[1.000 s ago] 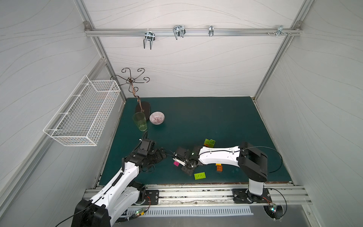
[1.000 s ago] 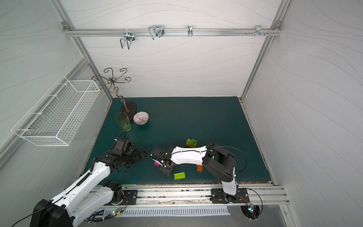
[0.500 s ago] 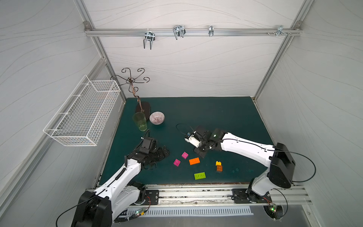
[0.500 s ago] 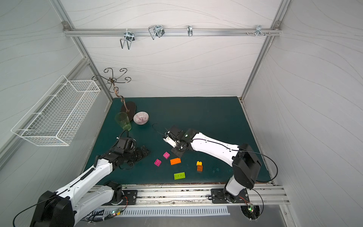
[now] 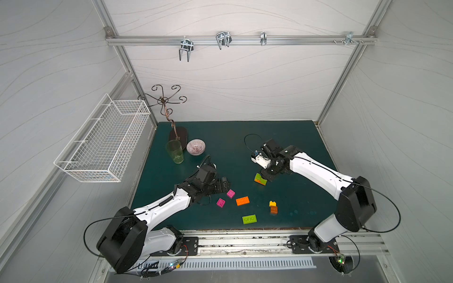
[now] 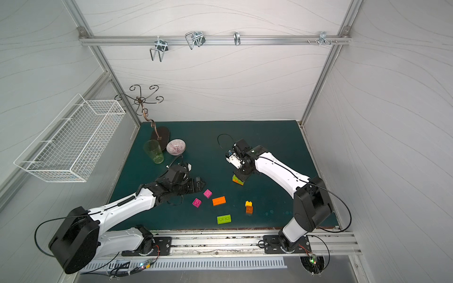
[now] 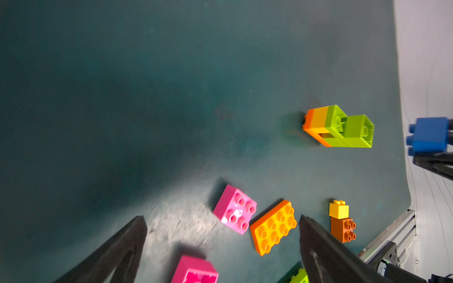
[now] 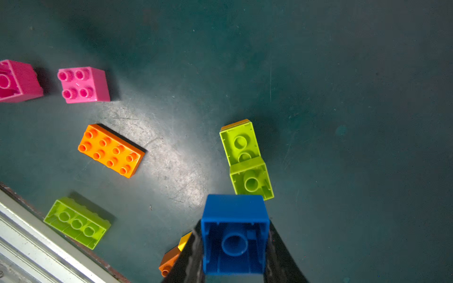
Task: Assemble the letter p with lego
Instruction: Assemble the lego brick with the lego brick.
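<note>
Top views: the right hand (image 5: 266, 174) sits over the middle of the bench (image 5: 294, 137), right above a small stack of lime and orange bricks (image 5: 260, 178). The left hand (image 5: 226, 185) is low over the bench, nearer the left edge, just beside a pink brick (image 5: 230, 193). A second pink brick (image 5: 220, 202), an orange oblong brick (image 5: 242, 201), a yellow brick (image 5: 272, 203) seated on a brown brick (image 5: 274, 209), and a lime oblong brick (image 5: 249, 219) lie loose toward the front edge. The lime oblong brick lies nearest that edge. A bowl (image 5: 195, 147) and a green glass (image 5: 174, 151) stand toward the back-left corner.

Left wrist view: the left hand's fingers (image 7: 117, 250) are spread wide and grip nothing. The studs-up pink brick and the orange oblong brick lie just past the tips. A blue brick (image 7: 429, 134) shows at the frame's edge, with a clear gap to the stack.

Right wrist view: the right hand is clamped on the blue brick, one finger against each side, hollow underside toward the camera. The stack's lime bricks also show hollow undersides, as do the lime oblong brick and the second pink brick.
</note>
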You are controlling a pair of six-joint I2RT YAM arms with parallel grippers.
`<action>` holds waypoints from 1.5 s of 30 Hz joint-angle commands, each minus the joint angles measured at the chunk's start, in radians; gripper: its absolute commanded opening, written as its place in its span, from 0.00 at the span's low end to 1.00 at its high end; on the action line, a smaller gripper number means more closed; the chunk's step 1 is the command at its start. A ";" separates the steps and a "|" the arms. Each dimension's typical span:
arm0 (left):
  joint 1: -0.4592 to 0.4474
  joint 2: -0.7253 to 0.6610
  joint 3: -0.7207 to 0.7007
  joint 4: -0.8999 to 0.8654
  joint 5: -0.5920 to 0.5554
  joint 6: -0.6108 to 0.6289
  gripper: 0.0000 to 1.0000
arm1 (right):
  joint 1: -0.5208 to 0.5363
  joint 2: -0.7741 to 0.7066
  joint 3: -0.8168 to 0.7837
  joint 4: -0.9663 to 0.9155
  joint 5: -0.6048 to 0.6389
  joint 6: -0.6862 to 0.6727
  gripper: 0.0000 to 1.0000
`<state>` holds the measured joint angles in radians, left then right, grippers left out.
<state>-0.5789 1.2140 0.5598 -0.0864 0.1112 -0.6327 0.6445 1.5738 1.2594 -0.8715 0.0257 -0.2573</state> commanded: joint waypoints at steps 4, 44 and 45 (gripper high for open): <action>-0.003 0.007 -0.042 0.153 -0.019 0.073 0.99 | -0.025 0.051 0.056 -0.071 -0.038 -0.057 0.19; -0.002 -0.040 -0.029 0.114 -0.032 0.102 0.99 | 0.006 0.139 -0.018 -0.009 0.031 -0.144 0.17; -0.002 -0.040 -0.029 0.115 -0.030 0.103 0.99 | 0.014 0.140 -0.012 -0.020 0.027 -0.139 0.17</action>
<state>-0.5789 1.1927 0.5213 0.0051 0.0860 -0.5522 0.6361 1.7054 1.2724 -0.8669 0.0723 -0.3935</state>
